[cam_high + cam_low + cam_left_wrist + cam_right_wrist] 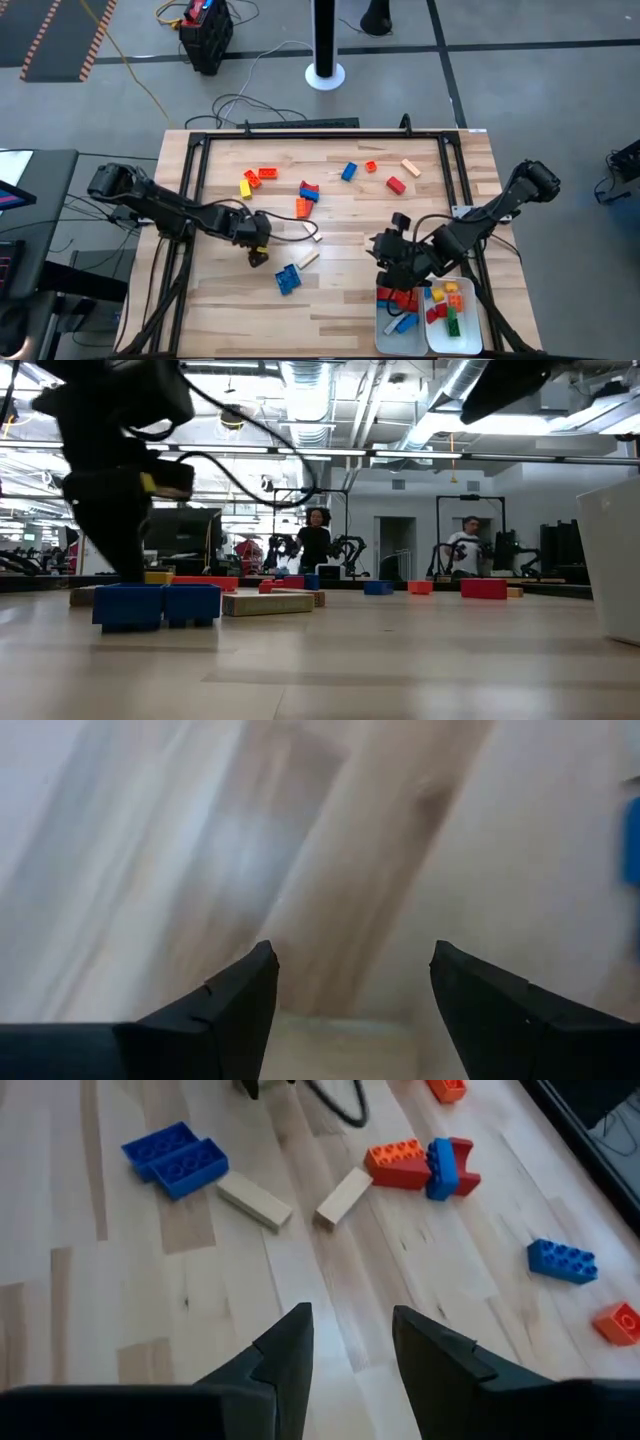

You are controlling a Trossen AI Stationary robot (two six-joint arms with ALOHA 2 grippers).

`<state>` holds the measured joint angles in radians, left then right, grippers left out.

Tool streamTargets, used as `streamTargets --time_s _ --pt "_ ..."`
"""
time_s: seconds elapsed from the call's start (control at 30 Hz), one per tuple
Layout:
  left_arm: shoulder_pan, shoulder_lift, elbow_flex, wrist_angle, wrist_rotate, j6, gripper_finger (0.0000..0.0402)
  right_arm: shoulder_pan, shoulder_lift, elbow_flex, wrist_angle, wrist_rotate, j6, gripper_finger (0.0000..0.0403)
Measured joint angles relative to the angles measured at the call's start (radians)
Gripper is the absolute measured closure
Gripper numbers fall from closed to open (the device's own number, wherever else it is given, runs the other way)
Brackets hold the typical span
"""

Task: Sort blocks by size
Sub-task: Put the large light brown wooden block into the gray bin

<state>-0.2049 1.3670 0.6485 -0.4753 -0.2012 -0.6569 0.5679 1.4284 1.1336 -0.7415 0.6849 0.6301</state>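
Loose blocks lie flat on the wooden table: a pair of blue ones (288,279), two tan ones (307,258) (312,233), an orange, red and blue cluster (305,198), and others farther back. My left gripper (259,256) is open and empty, low over bare wood (350,955), just left of the blue pair (157,603). My right gripper (385,268) is open and empty (352,1315), raised near the far end of the left white tray (384,338). Both trays hold several blocks.
Two white trays stand side by side at the near right, the left tray with red and blue blocks, the right tray (478,330) with mixed colours. More blocks lie at the far side: yellow and red (255,180), blue (349,171), tan (411,168), red (396,185). Bare wood lies at the near middle.
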Motion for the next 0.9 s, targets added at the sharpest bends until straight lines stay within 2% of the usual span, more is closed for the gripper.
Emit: streamTargets --time_s 0.17,0.3,0.43,0.53,0.67,0.8,0.9 --pt "-0.043 0.0 0.0 -0.028 -0.077 -0.075 0.0152 -0.016 0.0 0.0 0.002 0.044 -0.004 0.0235" --pt "-0.068 -0.001 0.0 -0.032 -0.058 -0.084 0.0152 -0.032 0.0 0.0 0.003 0.066 -0.004 0.0235" --pt "-0.083 -0.008 0.047 -0.134 -0.038 -0.043 0.0152 -0.042 0.0 0.0 0.003 0.073 -0.009 0.0235" --pt "-0.093 -0.015 0.098 -0.223 -0.039 0.058 0.0152 -0.051 0.0 0.0 0.003 0.073 -0.01 0.0235" --pt "-0.131 -0.015 0.123 -0.294 -0.039 0.278 0.0152 -0.051 0.0 0.0 0.014 0.073 -0.01 0.0235" --pt "-0.163 -0.011 0.073 -0.301 -0.069 0.465 0.0152 -0.036 0.0 0.0 0.025 0.074 -0.014 0.0235" --pt "-0.168 -0.012 0.03 -0.269 -0.078 0.506 0.0152 -0.028 0.0 0.0 0.025 0.074 -0.014 0.0235"
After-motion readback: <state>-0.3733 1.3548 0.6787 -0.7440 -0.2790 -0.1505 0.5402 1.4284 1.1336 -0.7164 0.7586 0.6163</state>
